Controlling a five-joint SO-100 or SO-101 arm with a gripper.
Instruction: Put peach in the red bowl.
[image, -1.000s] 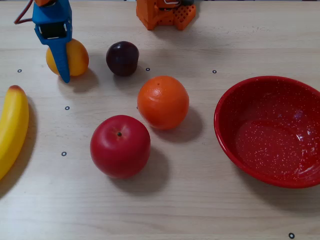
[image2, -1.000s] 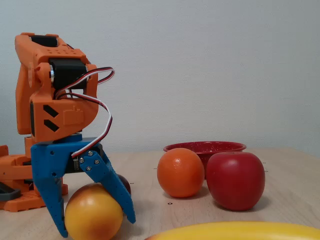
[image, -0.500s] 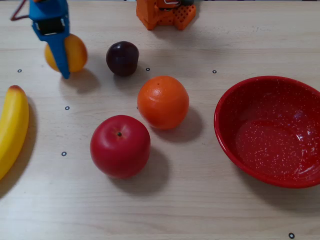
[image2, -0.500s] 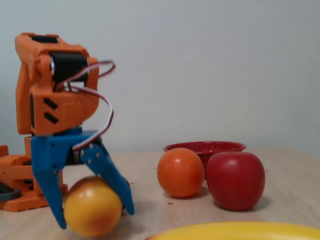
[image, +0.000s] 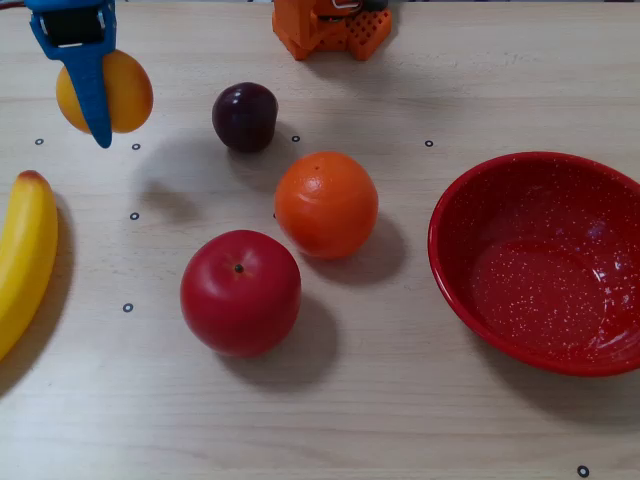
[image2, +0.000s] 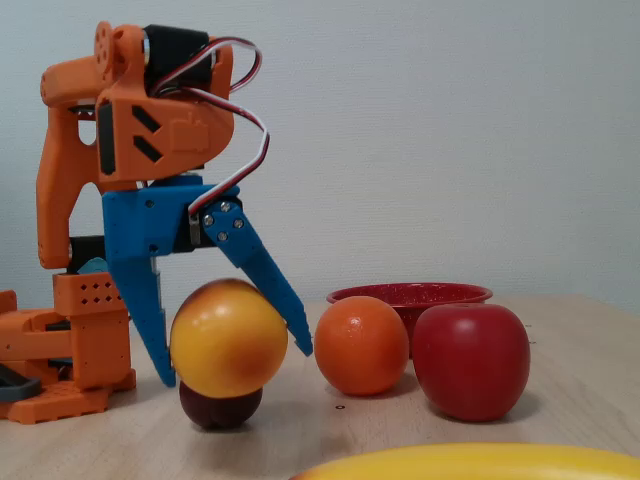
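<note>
The blue two-finger gripper clamps the round, smooth yellow-orange peach across its middle above the table's far-left corner; it looks light, rigid, slippery.

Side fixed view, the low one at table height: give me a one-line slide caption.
Blue gripper lifts the peach clear of the table, with orange, apple and red bowl beyond.

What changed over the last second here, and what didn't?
The gripper, shut on the peach throughout, lifted it off the table; its shadow now lies apart from it. The plum, orange, apple, banana and red bowl stayed put.
</note>
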